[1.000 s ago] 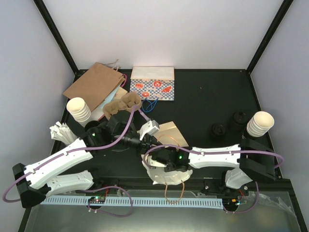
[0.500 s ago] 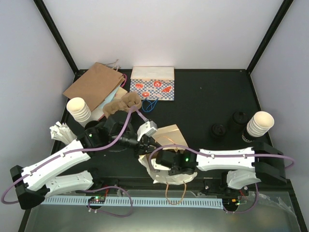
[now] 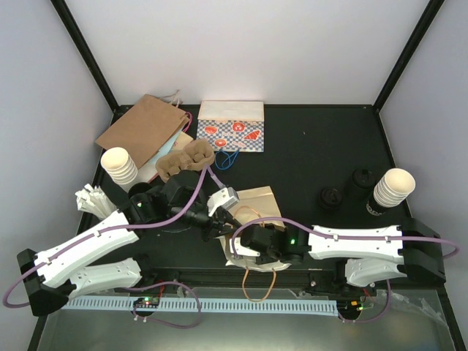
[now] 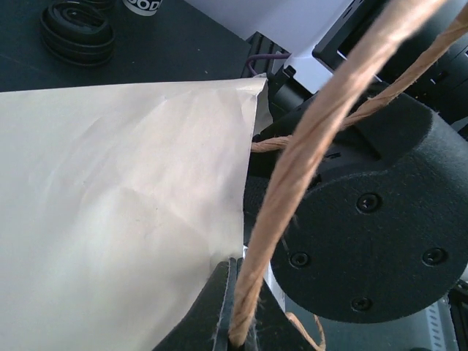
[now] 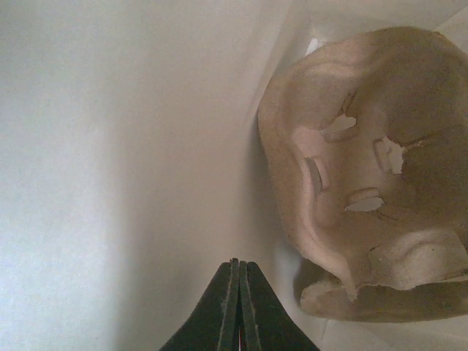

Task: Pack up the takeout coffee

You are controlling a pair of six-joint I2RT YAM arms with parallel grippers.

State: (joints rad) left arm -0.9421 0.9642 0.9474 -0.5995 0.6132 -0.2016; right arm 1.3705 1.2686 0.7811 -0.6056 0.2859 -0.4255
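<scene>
We see the left gripper (image 4: pixel 235 330) clenched on the twisted handle (image 4: pixel 307 139) of the paper bag (image 4: pixel 110 205) at the near middle. The right gripper (image 5: pixel 235 292) has its fingers pressed tight together against the bag's pale wall, beside a pulp carrier (image 5: pixel 365 168). The stacked black lids stand well apart on the right, just beside the cup stack (image 3: pixel 395 186).

From above, the fingertips of the right hand (image 5: pixel 235 292) are lost inside the cream paper bag (image 3: pixel 262 201). The cup stack (image 3: pixel 362 180), near the right edge of the bench (image 3: pixel 307 146), shows a dark cup with a white logo. The left wrist view cuts off the blurred twine handle (image 4: pixel 307 131) at its top edge, and the right wrist view crops the cup carrier (image 5: pixel 365 168).
</scene>
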